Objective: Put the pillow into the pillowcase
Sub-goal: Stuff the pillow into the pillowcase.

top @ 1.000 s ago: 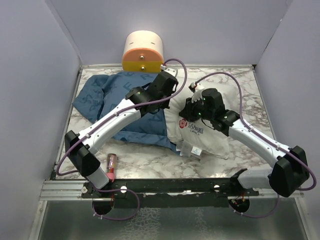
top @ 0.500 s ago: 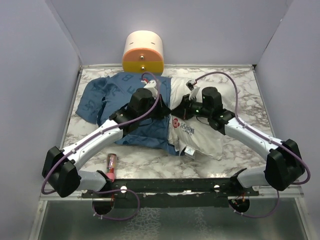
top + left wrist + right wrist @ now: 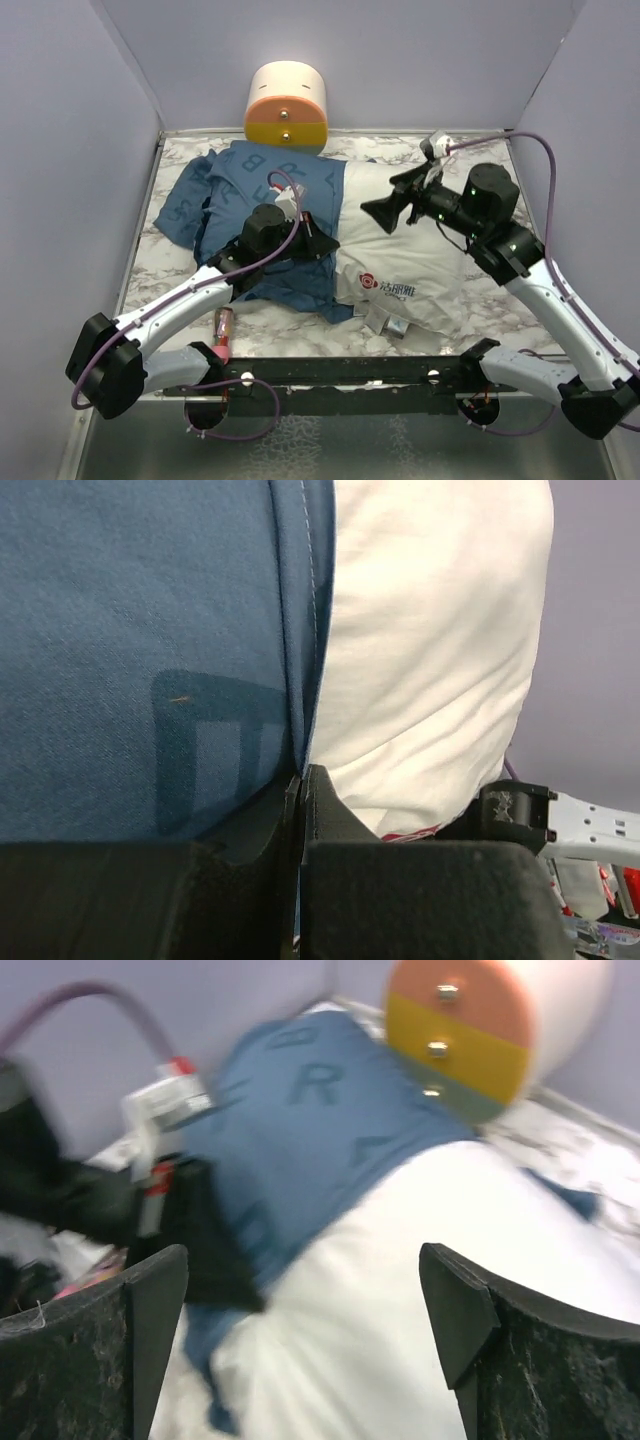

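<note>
The white pillow (image 3: 425,265) lies right of centre, its printed label toward the near edge. The blue pillowcase (image 3: 250,185) spreads to its left, and its right hem overlaps the pillow's left side. My left gripper (image 3: 322,246) is shut on that hem; the left wrist view shows blue pillowcase (image 3: 140,630) cloth pinched in the gripper (image 3: 302,776) beside the pillow (image 3: 430,650). My right gripper (image 3: 383,211) hovers open above the pillow's far part. In its wrist view the open gripper (image 3: 305,1305) frames bare pillow (image 3: 400,1290), with the pillowcase (image 3: 320,1130) beyond.
A cream-and-orange cylinder (image 3: 287,103) stands against the back wall. A small red object (image 3: 224,330) lies near the front rail, beside the left arm. Grey walls close in the marble table (image 3: 500,180) on left, right and back.
My right gripper has opened, let go of the pillow and lifted back to the right. My left gripper, still shut on the pillowcase, has moved toward the near side along the pillow's left edge.
</note>
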`<state>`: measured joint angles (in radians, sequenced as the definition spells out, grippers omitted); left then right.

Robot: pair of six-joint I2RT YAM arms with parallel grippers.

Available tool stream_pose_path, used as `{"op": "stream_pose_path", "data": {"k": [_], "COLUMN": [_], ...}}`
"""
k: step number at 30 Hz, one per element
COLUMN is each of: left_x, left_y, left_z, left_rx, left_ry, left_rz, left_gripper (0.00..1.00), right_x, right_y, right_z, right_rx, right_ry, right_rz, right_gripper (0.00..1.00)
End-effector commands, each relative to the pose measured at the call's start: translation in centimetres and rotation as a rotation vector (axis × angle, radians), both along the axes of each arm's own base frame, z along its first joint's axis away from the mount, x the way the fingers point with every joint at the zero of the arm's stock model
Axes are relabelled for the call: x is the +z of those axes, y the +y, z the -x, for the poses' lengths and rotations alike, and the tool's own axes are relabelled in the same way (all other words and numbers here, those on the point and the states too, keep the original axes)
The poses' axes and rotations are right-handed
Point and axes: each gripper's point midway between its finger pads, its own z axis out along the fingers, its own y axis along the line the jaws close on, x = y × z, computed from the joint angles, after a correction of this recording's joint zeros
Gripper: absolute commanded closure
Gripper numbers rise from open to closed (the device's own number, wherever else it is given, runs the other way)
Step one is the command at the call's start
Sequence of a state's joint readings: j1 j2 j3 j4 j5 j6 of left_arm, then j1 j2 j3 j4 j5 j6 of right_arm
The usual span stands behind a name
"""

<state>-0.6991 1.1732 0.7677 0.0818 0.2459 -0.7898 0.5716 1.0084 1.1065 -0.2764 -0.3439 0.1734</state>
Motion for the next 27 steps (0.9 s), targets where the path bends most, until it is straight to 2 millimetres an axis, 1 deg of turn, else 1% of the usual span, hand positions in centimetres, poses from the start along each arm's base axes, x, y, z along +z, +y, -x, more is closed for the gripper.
{"op": "stream_pose_path", "data": {"k": [1, 3, 4, 6, 8, 9, 10, 11, 12, 13, 14, 15, 17, 18, 19, 20, 22, 24, 25, 27], "left_x": [-0.2, 0.5, 0.9, 1.3, 1.5, 1.7, 2.0, 2.4, 3.0, 3.7, 4.7, 5.6, 7.6, 8.5, 9.6, 10.6, 12.5, 13.4, 13.5, 12.6], "left_y": [0.4, 0.8, 0.9, 1.3, 1.5, 1.5, 1.5, 1.5, 1.4, 1.3, 1.2, 1.1, 0.3, -0.2, -0.9, -1.7, -3.4, -4.9, -5.4, -6.3], "left_z": [2.6, 3.0, 3.1, 3.4, 3.5, 3.5, 3.4, 3.3, 3.0, 2.6, 2.0, 1.3, -0.4, -1.3, -2.1, -2.7, -3.6, -4.2, -4.3, -4.3], "left_rx": [-0.100, -0.104, -0.105, -0.102, -0.103, -0.105, -0.105, -0.103, -0.097, -0.093, -0.084, -0.074, -0.062, -0.063, -0.070, -0.082, -0.120, -0.160, -0.179, -0.219], "left_ry": [0.004, -0.022, -0.037, -0.058, -0.073, -0.082, -0.091, -0.106, -0.125, -0.151, -0.186, -0.217, -0.271, -0.289, -0.307, -0.323, -0.346, -0.347, -0.339, -0.301], "left_rz": [-0.016, -0.012, -0.008, -0.002, -0.001, 0.001, 0.000, 0.001, 0.001, 0.001, 0.003, 0.001, 0.000, 0.003, 0.016, 0.032, 0.078, 0.111, 0.121, 0.127], "left_gripper": [1.00, 1.00, 1.00, 1.00, 1.00, 1.00, 1.00, 1.00, 1.00, 1.00, 1.00, 1.00, 1.00, 1.00, 1.00, 1.00, 1.00, 1.00, 1.00, 1.00], "right_x": [-6.7, -8.3, -9.2, -11.7, -13.7, -14.7, -16.1, -17.6, -18.8, -19.8, -20.4, -20.5, -19.4, -18.6, -17.6, -16.8, -15.1, -14.1, -13.8, -13.1], "right_y": [-5.6, -6.9, -7.0, -6.3, -4.7, -3.9, -3.1, -2.4, -1.6, -0.7, 0.2, 1.3, 3.2, 3.9, 4.6, 5.3, 6.6, 7.3, 7.5, 7.8], "right_z": [-7.5, -9.4, -9.9, -10.4, -10.2, -9.7, -9.1, -8.5, -7.7, -6.7, -5.7, -4.5, -2.9, -2.2, -1.9, -1.7, -1.7, -2.3, -2.8, -3.9], "right_rx": [-0.280, -0.280, -0.268, -0.196, -0.097, -0.054, -0.011, 0.026, 0.066, 0.111, 0.146, 0.188, 0.240, 0.259, 0.270, 0.277, 0.278, 0.254, 0.234, 0.191], "right_ry": [0.143, 0.183, 0.185, 0.215, 0.247, 0.270, 0.308, 0.355, 0.396, 0.425, 0.447, 0.452, 0.437, 0.438, 0.427, 0.416, 0.398, 0.390, 0.393, 0.381], "right_rz": [0.244, 0.261, 0.293, 0.354, 0.348, 0.338, 0.337, 0.341, 0.348, 0.344, 0.327, 0.304, 0.238, 0.195, 0.150, 0.115, 0.055, 0.018, -0.005, -0.050], "right_gripper": [0.01, 0.01, 0.01, 0.00, 0.01, 0.03, 0.08, 0.16, 0.27, 0.41, 0.54, 0.66, 0.86, 0.93, 0.97, 0.99, 0.99, 0.99, 0.99, 0.99]}}
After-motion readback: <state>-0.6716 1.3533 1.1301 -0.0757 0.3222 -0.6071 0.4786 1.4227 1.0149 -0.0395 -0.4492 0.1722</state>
